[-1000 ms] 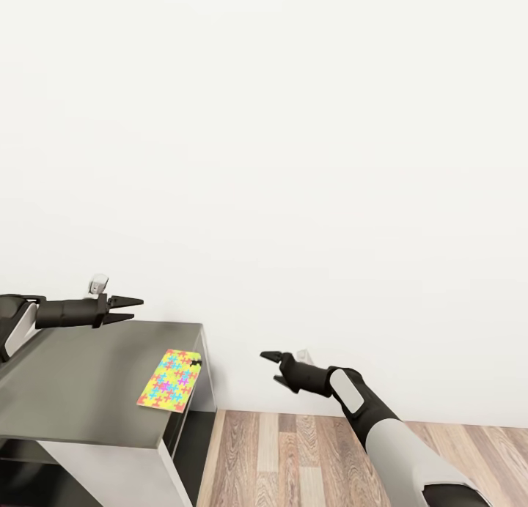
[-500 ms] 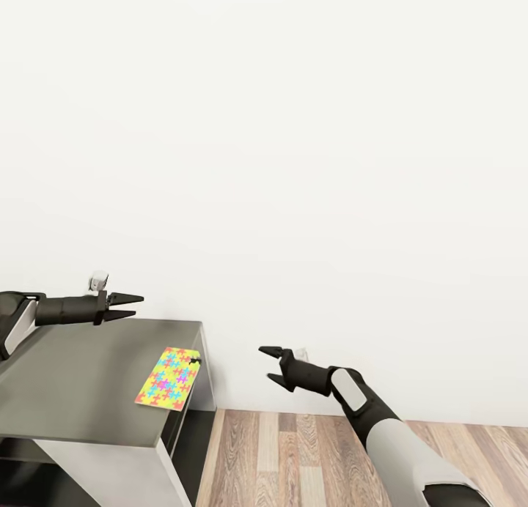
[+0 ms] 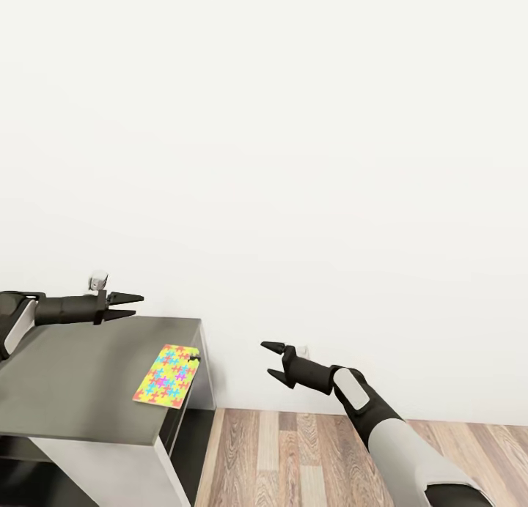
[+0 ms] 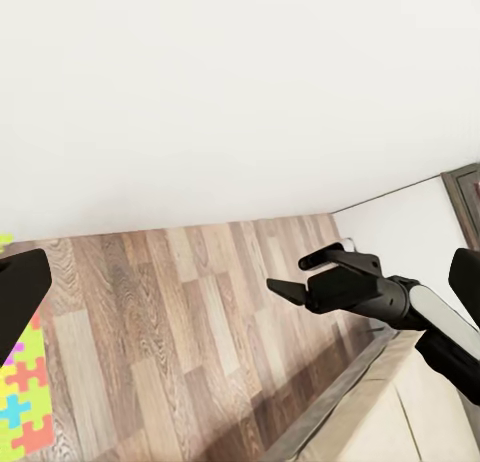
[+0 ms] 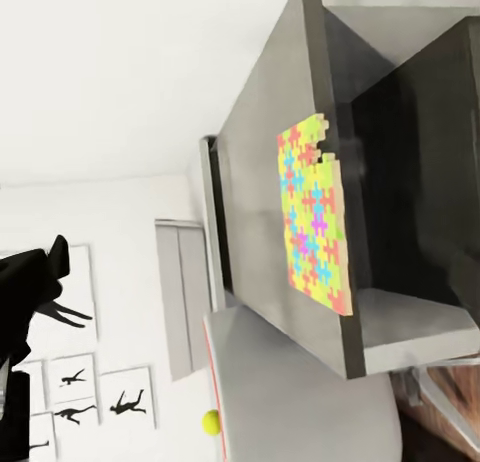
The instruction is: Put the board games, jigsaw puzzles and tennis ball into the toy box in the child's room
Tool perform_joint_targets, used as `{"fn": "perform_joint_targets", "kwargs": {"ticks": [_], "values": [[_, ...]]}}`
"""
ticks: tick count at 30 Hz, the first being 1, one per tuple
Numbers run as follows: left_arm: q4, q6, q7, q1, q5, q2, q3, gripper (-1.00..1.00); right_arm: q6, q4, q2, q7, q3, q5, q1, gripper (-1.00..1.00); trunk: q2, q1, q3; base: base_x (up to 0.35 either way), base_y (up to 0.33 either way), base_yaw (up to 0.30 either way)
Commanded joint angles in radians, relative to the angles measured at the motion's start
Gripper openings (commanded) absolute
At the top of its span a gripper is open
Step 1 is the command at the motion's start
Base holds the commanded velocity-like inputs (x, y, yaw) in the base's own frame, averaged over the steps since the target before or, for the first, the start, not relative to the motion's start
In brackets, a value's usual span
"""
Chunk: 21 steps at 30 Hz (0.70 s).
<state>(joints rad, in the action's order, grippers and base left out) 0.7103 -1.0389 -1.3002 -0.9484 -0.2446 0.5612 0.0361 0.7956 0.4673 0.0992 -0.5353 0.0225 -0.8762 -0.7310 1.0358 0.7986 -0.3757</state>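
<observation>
Both grippers hold nothing, jaws parted: the left gripper [image 3: 130, 306] hangs over the back of a dark grey-topped cabinet [image 3: 66, 382]; the right gripper [image 3: 273, 360] is out over the wood floor [image 3: 293, 459], well apart from it; a jigsaw puzzle [image 3: 166, 376] lies flat near the cabinet's right edge, with no readable writing; in the right wrist view a tennis ball [image 5: 211, 419] sits on a white table [image 5: 290, 402] beyond the cabinet
</observation>
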Motion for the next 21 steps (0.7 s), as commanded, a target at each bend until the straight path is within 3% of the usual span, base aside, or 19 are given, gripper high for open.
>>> {"fn": "perform_joint_targets", "kwargs": {"ticks": [1,10,21], "values": [[0.000,-0.007,-0.002,-0.001,-0.004,0.001,0.004,1.00,0.005,0.000,0.001,-0.004,0.001,-0.001,-0.001,1.00,0.008,0.004,-0.004,0.000,0.000,0.000],[0.000,-0.007,-0.002,-0.001,-0.004,0.000,0.002,1.00,0.004,-0.001,0.008,-0.024,-0.008,0.007,-0.001,1.00,0.071,0.039,-0.033,0.000,0.000,0.000],[0.021,-0.008,-0.003,-0.001,-0.005,0.000,0.002,1.00,0.026,0.004,-0.001,-0.028,-0.007,0.011,-0.001,1.00,0.148,0.081,-0.067,0.000,0.000,0.000]]}}
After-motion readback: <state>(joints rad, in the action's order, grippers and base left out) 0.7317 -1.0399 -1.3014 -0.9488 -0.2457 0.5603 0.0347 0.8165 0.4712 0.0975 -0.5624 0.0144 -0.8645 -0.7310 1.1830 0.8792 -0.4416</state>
